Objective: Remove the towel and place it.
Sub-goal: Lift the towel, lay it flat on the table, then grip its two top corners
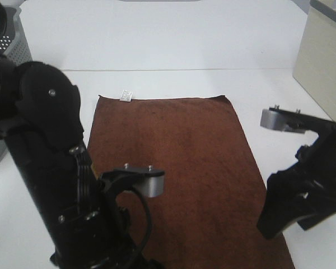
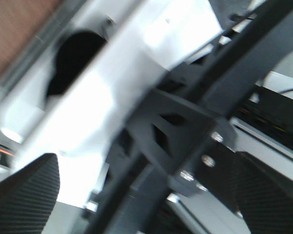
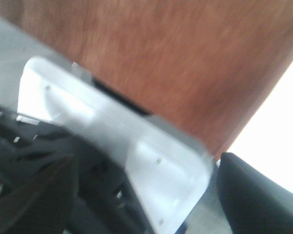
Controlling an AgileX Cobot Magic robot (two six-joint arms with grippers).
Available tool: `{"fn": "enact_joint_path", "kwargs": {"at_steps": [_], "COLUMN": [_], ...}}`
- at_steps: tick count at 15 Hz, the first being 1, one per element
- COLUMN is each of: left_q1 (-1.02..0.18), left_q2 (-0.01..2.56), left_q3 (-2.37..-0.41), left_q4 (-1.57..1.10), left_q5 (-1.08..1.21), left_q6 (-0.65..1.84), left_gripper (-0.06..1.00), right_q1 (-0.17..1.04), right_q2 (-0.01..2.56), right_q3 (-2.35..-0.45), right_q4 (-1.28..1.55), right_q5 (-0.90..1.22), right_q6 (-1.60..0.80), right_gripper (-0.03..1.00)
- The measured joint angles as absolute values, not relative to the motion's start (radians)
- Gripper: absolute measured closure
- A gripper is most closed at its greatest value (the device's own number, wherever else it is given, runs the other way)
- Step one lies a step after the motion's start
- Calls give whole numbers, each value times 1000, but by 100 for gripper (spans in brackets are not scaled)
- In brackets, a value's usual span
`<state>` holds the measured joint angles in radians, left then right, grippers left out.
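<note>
Nearest: my left arm (image 1: 45, 168), dark and bulky; towel (image 1: 179, 168) flat on the worktop (image 1: 157, 39).

Left jaws apart, the two pads (image 2: 19, 195) standing wide in the blurred left wrist view, nothing between them. Right jaws apart too, empty, fingers (image 3: 254, 190) above brown cloth. Towel spread out unfolded mid-worktop between my two arms, small white tag (image 1: 126, 96) at its far corner on my left side. Left arm covers its near left edge; right arm (image 1: 308, 185) hangs over its right edge. Grey basket (image 1: 11, 45) far left, apart from the towel. Pale wooden box (image 1: 325, 61) far right.
</note>
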<state>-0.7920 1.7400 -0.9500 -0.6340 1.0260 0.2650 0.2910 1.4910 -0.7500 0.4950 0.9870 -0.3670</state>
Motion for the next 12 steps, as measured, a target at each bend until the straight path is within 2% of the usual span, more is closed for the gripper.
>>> {"fn": "enact_joint_path", "kwargs": {"at_steps": [2, 5, 6, 7, 9, 10, 12], "left_q1": [-724, -536, -499, -389, -298, -186, -153], "left_q2": [1740, 1750, 1759, 1804, 1867, 1966, 2015], "left_q3": [-1069, -1232, -1262, -1338, -1411, -1504, -1546], "left_q4": [-508, -386, -369, -335, -313, -292, -292], "left_q5": [1049, 1044, 1042, 1039, 1035, 1032, 1032], "left_q6": [225, 191, 191, 190, 189, 188, 188], "left_gripper": [8, 8, 8, 8, 8, 8, 8], "right_q1": [236, 68, 54, 30, 29, 29, 29], "right_q2": [1496, 1580, 1601, 1688, 1776, 1887, 1947], "right_q3": [-865, -1055, -1083, -1183, -1294, -1447, -1515], "right_q4": [446, 429, 429, 419, 407, 405, 405], "right_q5": [988, 1001, 1004, 1008, 1010, 1010, 1010], "right_q6": [-300, -284, -285, -295, -302, -304, -307], "right_gripper": [21, 21, 20, 17, 14, 13, 13]}}
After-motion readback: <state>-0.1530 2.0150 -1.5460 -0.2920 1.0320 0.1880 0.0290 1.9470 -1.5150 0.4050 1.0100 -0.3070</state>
